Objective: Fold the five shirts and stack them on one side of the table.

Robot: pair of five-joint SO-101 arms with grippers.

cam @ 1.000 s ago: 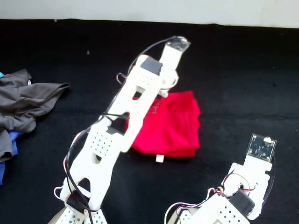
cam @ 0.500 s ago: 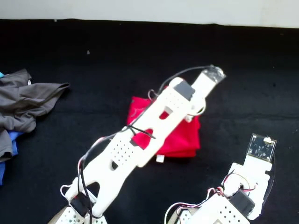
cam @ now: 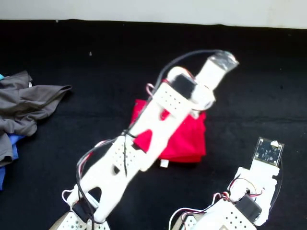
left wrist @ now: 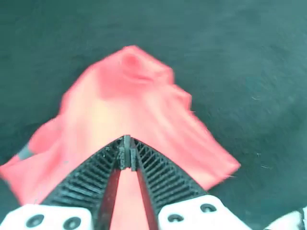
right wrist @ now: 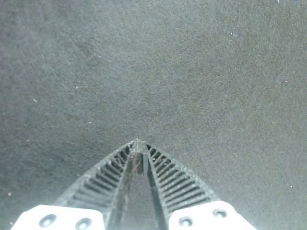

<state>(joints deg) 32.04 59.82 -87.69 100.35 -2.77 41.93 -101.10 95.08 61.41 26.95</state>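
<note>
While the left gripper (left wrist: 125, 152) hangs over the folded red shirt (cam: 184, 139), the right gripper (right wrist: 137, 155) sits low over the bare black table (cam: 259, 72).
Both grippers have their fingers pressed together at the tips; whether the left one pinches cloth I cannot tell. The red shirt lies mid-table under the left arm. A crumpled grey shirt (cam: 26, 103) and a blue shirt (cam: 13, 143) lie together at the table's left edge.

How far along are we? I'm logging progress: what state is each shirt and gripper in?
red shirt: folded, lying flat.
grey shirt: unfolded, crumpled in a heap.
blue shirt: unfolded, partly under the grey shirt.
left gripper: shut, over the red shirt.
right gripper: shut, holding nothing.
</note>
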